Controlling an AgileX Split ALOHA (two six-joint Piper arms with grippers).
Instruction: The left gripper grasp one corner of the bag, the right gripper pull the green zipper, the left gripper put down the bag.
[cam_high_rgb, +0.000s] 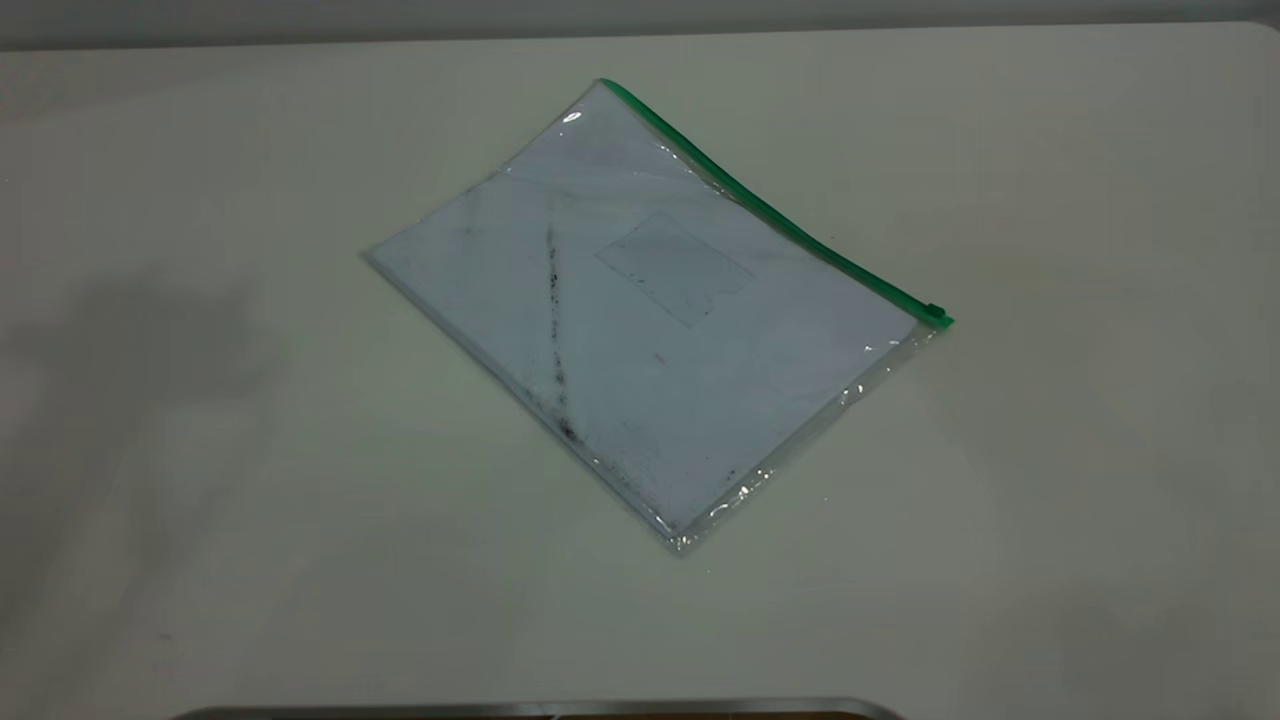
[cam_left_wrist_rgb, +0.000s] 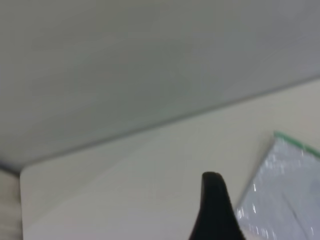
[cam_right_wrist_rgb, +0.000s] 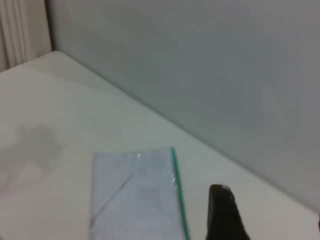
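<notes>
The bag (cam_high_rgb: 650, 310) lies flat on the table, turned diagonally, with white paper, a dark smudge line (cam_high_rgb: 553, 320) and a card pocket (cam_high_rgb: 675, 268) showing through. The green zipper (cam_high_rgb: 770, 205) runs along its far right edge, and the slider tab (cam_high_rgb: 935, 312) is at the near right corner. Neither gripper shows in the exterior view. My left gripper (cam_left_wrist_rgb: 267, 200) hangs high above the table, well away from the bag (cam_left_wrist_rgb: 290, 195); one finger (cam_left_wrist_rgb: 215, 210) shows, with nothing against it. My right gripper (cam_right_wrist_rgb: 270, 210) is open and empty, high above the table and far from the green zipper (cam_right_wrist_rgb: 178, 200).
The white table (cam_high_rgb: 200, 450) is backed by a grey wall (cam_right_wrist_rgb: 200, 60) along its far edge. A metal-rimmed edge (cam_high_rgb: 540, 708) sits at the very front. Faint arm shadows fall on the table's left side (cam_high_rgb: 130, 340).
</notes>
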